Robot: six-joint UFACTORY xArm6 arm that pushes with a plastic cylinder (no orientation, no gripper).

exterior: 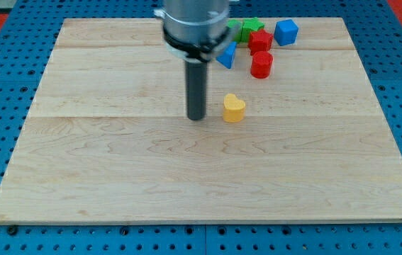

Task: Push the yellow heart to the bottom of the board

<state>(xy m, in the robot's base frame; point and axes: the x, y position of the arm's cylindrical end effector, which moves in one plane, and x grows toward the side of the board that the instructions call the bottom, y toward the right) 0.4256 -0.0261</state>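
Sitting a little above mid-board, the yellow heart (234, 108) has nearly the whole lower half of the board (115, 184) left to cross, so you should count the task as barely begun. My tip (197, 117) stands just beside the heart on the view's left, apart from it, at about the same height. There are no fingers to report; the arm ends in a plain rod. To drive the heart down, you would likely need the tip above it first. Above the heart cluster two red blocks (261, 53), a blue block (286, 32), another blue one (226, 56) and green blocks (246, 28).
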